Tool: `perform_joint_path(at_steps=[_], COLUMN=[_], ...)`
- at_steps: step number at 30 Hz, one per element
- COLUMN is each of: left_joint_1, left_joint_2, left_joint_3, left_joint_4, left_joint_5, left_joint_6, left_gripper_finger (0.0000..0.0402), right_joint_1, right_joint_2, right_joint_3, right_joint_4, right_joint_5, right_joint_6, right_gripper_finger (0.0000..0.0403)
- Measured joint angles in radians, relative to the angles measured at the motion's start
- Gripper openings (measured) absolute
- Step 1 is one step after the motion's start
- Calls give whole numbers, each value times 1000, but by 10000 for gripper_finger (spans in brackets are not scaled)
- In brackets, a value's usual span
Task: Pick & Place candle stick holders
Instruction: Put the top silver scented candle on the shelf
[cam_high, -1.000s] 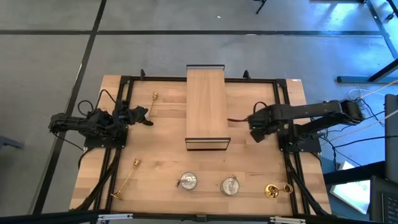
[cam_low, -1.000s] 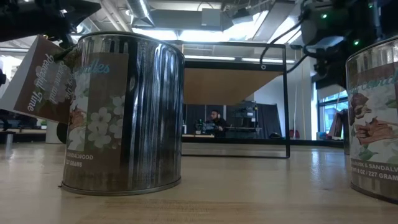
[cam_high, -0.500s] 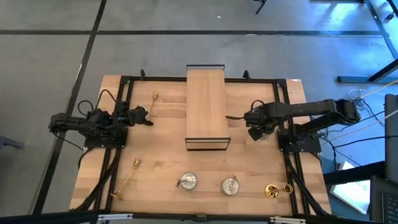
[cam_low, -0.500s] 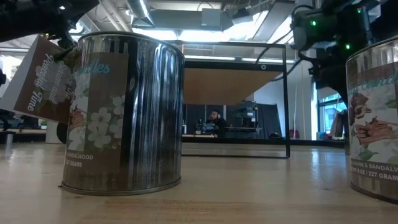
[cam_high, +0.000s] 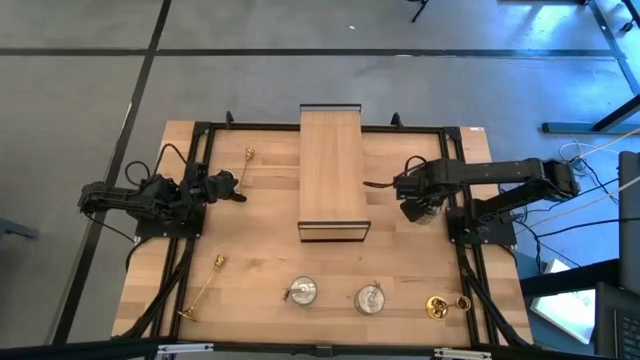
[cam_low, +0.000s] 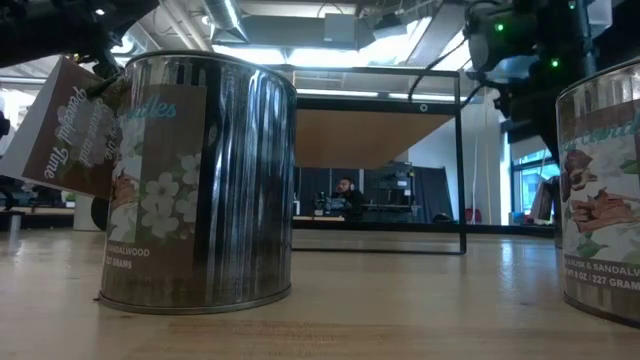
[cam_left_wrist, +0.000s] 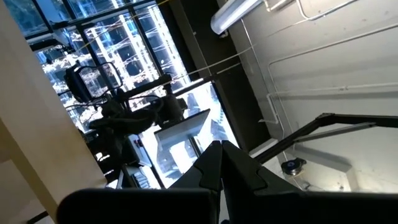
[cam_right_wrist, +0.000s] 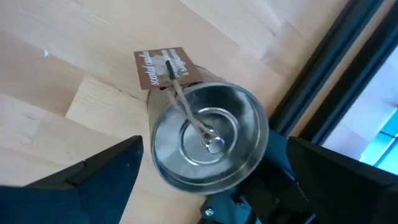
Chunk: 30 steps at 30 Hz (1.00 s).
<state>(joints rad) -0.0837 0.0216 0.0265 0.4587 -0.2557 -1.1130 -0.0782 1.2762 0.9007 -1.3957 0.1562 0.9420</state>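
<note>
Compared with a second ago, only the right arm has shifted, its gripper (cam_high: 416, 203) swung slightly toward the middle and far side of the table (cam_high: 270, 260); everything else lies as before. From the left: the left gripper (cam_high: 233, 190) waits over the left side of the pale wooden table, and its fingers are pressed together. A slim gold candlestick (cam_high: 246, 165) lies on its side just beyond it, and a second gold candlestick (cam_high: 203, 288) lies near the left front edge. In the middle stands a long wooden shelf (cam_high: 331, 170) on a thin black frame. Along the front edge sit two round, ribbed silver tins (cam_high: 301, 292) (cam_high: 370, 298), each with a string and paper tag; the low view reads "SANDALWOOD" and "GRAMS" on a floral label (cam_low: 150, 200). A third silver tin (cam_right_wrist: 208, 140) with a brown tag sits below the right gripper's spread fingers (cam_right_wrist: 93, 174), on the table right of the shelf. At the front right lies a gold holder (cam_high: 441, 306) with a round base
</note>
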Motion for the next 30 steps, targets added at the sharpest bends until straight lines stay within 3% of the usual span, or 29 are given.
perform_joint_path(at_steps=[17, 30], left_joint_1=[0, 0], left_joint_2=[0, 0], left_joint_3=[0, 0], left_joint_4=[0, -7], left_joint_5=[15, 14], left_joint_6=[-2, -3], left_gripper_finger=[2, 2], right_joint_1=[-33, -24], right_joint_2=[0, -2], right_joint_3=[-96, -81], right_joint_4=[69, 35], right_joint_5=[-40, 35], right_joint_6=[-10, 42], right_gripper_finger=[400, 400])
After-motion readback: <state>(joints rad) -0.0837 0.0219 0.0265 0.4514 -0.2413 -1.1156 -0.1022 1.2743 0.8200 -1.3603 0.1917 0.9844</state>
